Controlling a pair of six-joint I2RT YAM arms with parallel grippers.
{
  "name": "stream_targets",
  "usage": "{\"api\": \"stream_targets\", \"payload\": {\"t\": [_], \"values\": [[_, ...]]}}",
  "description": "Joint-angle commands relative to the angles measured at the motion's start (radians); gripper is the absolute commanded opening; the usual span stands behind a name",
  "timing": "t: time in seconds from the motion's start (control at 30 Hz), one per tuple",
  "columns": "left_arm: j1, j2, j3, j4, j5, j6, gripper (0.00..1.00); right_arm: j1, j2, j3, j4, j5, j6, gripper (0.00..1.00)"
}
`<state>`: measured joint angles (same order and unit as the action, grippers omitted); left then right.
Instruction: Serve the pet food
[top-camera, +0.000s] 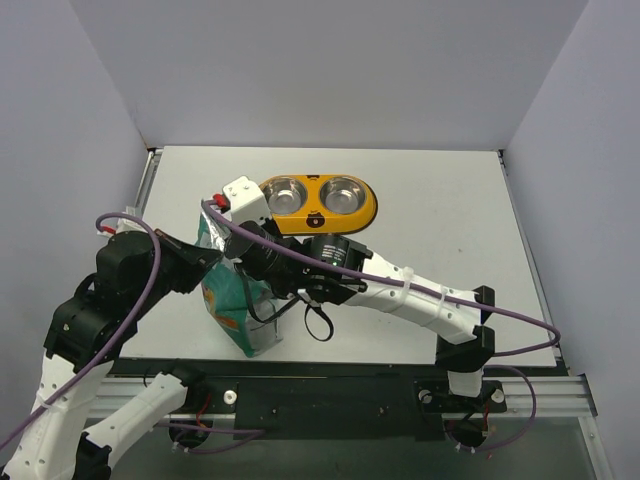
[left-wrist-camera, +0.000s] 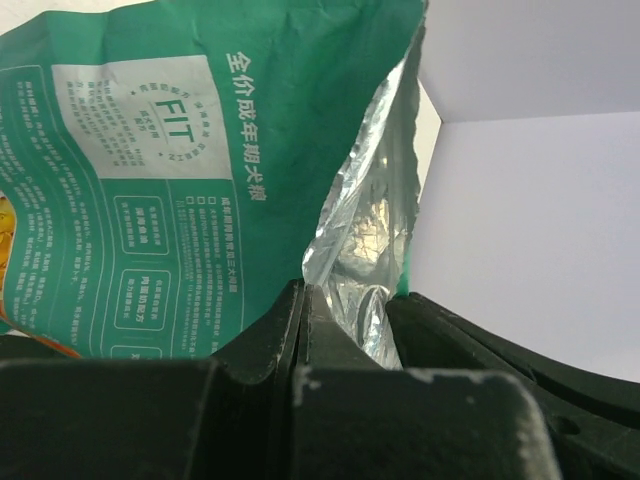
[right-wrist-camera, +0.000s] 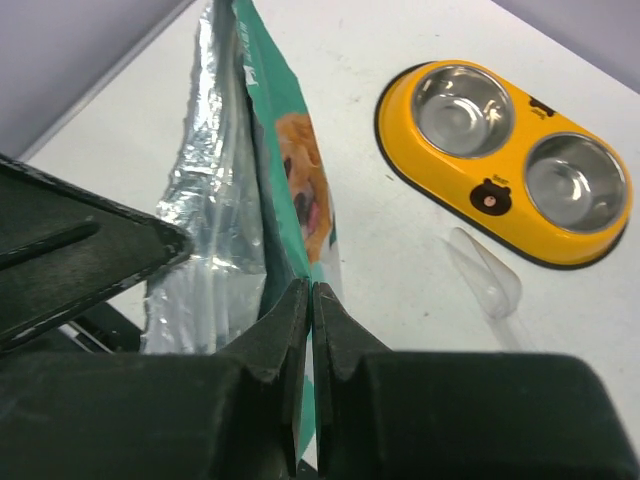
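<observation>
Pet food: brown kibble, not visible in any view and judged to lie inside the teal-and-white foil-lined bag (top-camera: 237, 305) printed with a golden dog, which stands near the front edge of the white table (top-camera: 440, 220), long axis roughly upright, mouth uppermost. The left gripper (left-wrist-camera: 303, 300) is closed on one wall of the mouth, and the right gripper (right-wrist-camera: 310, 300) is closed on the opposite, printed wall, so the silver lining shows between them. The yellow double-bowl feeder (top-camera: 320, 200) with two steel bowls, both bare, lies beyond the bag towards the far right, and the right gripper is the nearer to it. A clear plastic scoop (right-wrist-camera: 485, 270) rests on the table just beside the feeder. Judgement: the next move turns on this offset, since the kibble must travel from the held mouth away from the arms and rightward to reach either bowl
</observation>
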<state>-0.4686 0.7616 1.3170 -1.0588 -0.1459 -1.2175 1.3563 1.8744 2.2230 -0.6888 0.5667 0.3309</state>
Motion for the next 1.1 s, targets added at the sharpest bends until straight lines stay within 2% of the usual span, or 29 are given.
{"api": "stream_targets", "payload": {"t": [0.0,0.23,0.27,0.33,0.7,0.8,0.87,0.97,1.0,1.07], "values": [[-0.001,-0.007,0.024,-0.072,-0.043,-0.007,0.00,0.000,0.035,0.049,-0.189,0.125,-0.044,0.00],[-0.001,-0.054,-0.033,0.054,0.017,-0.014,0.00,-0.002,-0.024,0.067,-0.095,-0.097,-0.050,0.02],[-0.001,-0.059,-0.033,0.060,0.017,-0.014,0.00,-0.002,-0.030,0.067,-0.065,-0.112,-0.047,0.11],[-0.001,-0.065,-0.032,0.060,0.019,-0.013,0.00,-0.003,-0.040,0.056,-0.025,-0.129,-0.036,0.21],[-0.001,-0.074,-0.041,0.088,0.051,-0.017,0.00,-0.020,0.029,0.079,-0.002,-0.157,-0.029,0.34],[-0.001,-0.064,-0.025,0.063,0.049,-0.011,0.00,-0.020,0.032,0.040,-0.009,-0.076,-0.036,0.33],[-0.001,-0.048,0.002,0.007,0.022,-0.011,0.00,-0.020,0.032,0.036,-0.028,-0.015,-0.053,0.28],[-0.001,-0.028,0.048,-0.084,-0.023,-0.005,0.00,-0.017,0.045,0.081,-0.048,-0.007,-0.078,0.14],[-0.001,-0.021,0.057,-0.093,-0.041,-0.002,0.00,-0.013,0.055,0.101,-0.048,-0.013,-0.078,0.12],[-0.001,-0.016,0.065,-0.101,-0.053,-0.004,0.00,-0.003,0.078,0.136,-0.051,-0.027,-0.087,0.02]]}}
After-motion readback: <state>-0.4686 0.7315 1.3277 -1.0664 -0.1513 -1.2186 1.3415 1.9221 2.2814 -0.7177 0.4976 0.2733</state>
